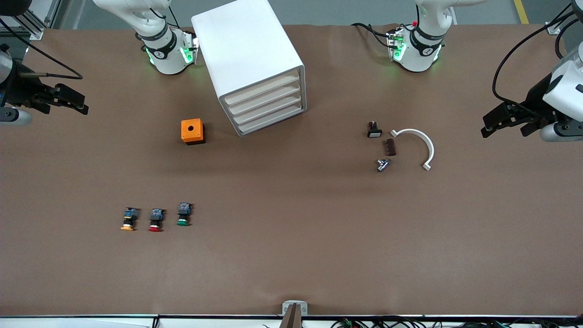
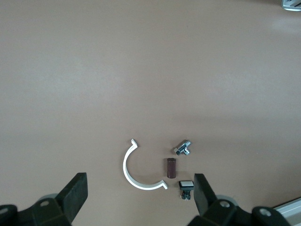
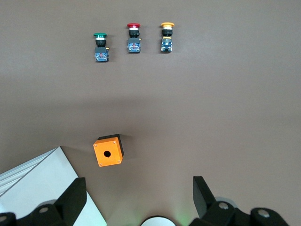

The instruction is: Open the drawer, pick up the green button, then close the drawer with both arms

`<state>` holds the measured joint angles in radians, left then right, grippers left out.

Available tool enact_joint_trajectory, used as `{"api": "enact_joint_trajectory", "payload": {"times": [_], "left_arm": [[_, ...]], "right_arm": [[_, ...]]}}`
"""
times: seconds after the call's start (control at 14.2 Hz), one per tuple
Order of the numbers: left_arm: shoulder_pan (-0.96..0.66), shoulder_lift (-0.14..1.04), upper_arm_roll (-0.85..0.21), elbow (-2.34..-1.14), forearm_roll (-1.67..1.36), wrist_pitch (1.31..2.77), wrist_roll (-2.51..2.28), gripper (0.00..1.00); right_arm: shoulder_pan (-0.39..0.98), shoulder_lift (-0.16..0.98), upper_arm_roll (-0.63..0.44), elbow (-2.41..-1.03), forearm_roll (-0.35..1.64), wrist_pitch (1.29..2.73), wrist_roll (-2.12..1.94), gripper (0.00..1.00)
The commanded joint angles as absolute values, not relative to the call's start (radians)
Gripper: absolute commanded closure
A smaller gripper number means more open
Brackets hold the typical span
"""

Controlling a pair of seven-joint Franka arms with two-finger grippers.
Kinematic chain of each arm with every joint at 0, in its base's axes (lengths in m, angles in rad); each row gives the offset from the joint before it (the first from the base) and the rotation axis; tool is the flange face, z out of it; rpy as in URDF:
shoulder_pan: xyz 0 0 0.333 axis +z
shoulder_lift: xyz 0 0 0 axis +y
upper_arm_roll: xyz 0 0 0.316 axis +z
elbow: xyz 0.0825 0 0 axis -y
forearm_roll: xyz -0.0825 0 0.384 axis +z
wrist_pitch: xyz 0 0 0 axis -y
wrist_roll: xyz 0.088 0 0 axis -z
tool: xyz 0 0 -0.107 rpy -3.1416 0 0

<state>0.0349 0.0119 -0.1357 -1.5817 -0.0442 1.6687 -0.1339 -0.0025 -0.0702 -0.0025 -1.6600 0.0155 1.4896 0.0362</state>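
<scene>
The drawer point(image 1: 272, 119) is the lowest of four alike fronts on the white cabinet point(image 1: 248, 50), and it is closed. The green-capped button point(image 1: 183, 215) lies on the brown table, nearer the front camera than the cabinet, toward the right arm's end; the right wrist view also shows this button point(image 3: 100, 47). My right gripper point(image 1: 82, 104) hangs open and empty over the table's edge at its own end; in its wrist view the right gripper point(image 3: 139, 188) is above the cabinet's corner. My left gripper point(image 1: 504, 130) is open and empty over its end, and in its wrist view the left gripper point(image 2: 139, 188) is above small parts.
An orange box with a hole point(image 1: 192, 131) sits beside the cabinet. Red-capped point(image 1: 155, 220) and orange-capped point(image 1: 129, 219) buttons lie beside the green one. Toward the left arm's end lie a white curved clamp point(image 1: 421, 143), a brown block point(image 1: 390, 147), a metal fitting point(image 1: 383, 164) and a small switch point(image 1: 374, 130).
</scene>
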Motion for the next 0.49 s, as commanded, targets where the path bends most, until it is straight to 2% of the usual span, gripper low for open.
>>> {"api": "enact_joint_trajectory", "payload": {"times": [0.0,0.42], "left_arm": [[0.021,0.006,-0.135,-1.574,-0.017,1.664,-0.121,0.01],[-0.005,0.006,-0.078,-1.545,-0.018,1.664,-0.12,0.01]], "right_arm": [[0.0,-0.097,-0.005,-1.684,0.018,1.502,0.035,0.0],[-0.003,-0.095,-0.006,-1.683,0.018,1.514,0.035,0.0]]}}
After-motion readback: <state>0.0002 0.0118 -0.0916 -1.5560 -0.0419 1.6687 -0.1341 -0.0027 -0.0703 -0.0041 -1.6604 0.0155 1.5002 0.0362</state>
